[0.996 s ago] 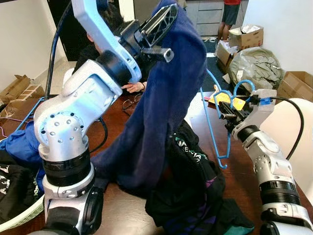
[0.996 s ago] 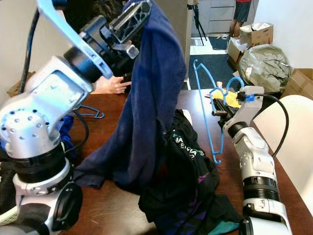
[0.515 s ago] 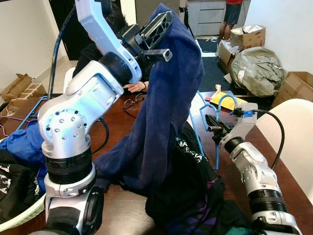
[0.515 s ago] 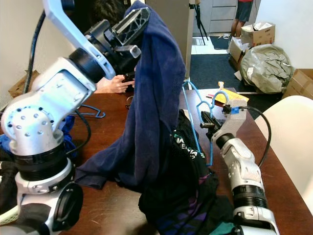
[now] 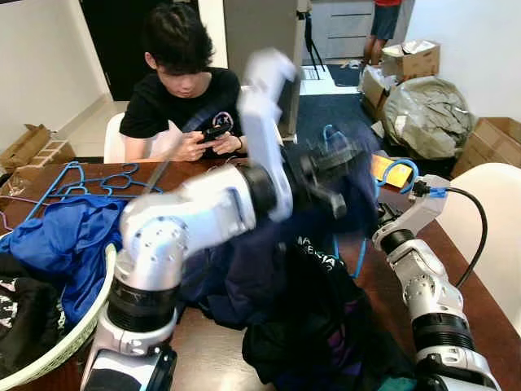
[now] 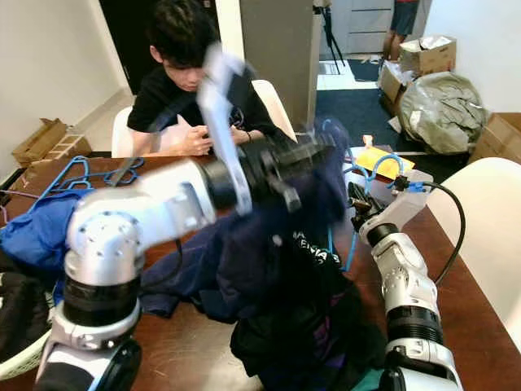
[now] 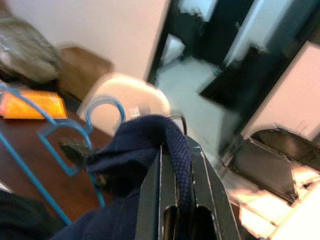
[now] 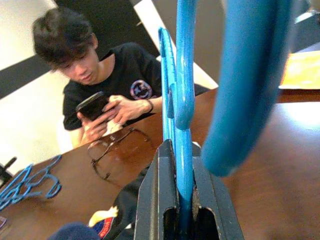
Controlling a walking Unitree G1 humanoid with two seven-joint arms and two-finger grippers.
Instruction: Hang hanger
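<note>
My left arm reaches across the table, blurred. Its gripper (image 5: 330, 167) is shut on a navy blue garment (image 5: 244, 273), whose thick hem sits between the fingers (image 7: 172, 150). The cloth droops from there onto a black printed garment (image 5: 326, 334) heaped on the brown table (image 5: 464, 301). My right gripper (image 5: 381, 213) is shut on a light blue plastic hanger (image 8: 181, 125), held upright just right of the navy cloth. The hanger's hook (image 5: 397, 167) curls above the gripper and its lower bar (image 5: 359, 254) hangs beside the black heap. Hanger and navy cloth are close together; contact cannot be told.
A person (image 5: 183, 90) sits at the far side, holding a phone, glasses (image 8: 112, 152) lying before them. Several blue hangers (image 5: 89, 179) lie at the far left. A basket (image 5: 73, 346) with blue clothes (image 5: 57, 236) stands left. A white chair (image 5: 488, 236) is right; boxes and a bag (image 5: 423, 110) behind.
My left arm has swung down and to the right with the navy garment, from high overhead to the hanger's level, uncovering the seated person. The right gripper keeps the hanger, shifted slightly.
</note>
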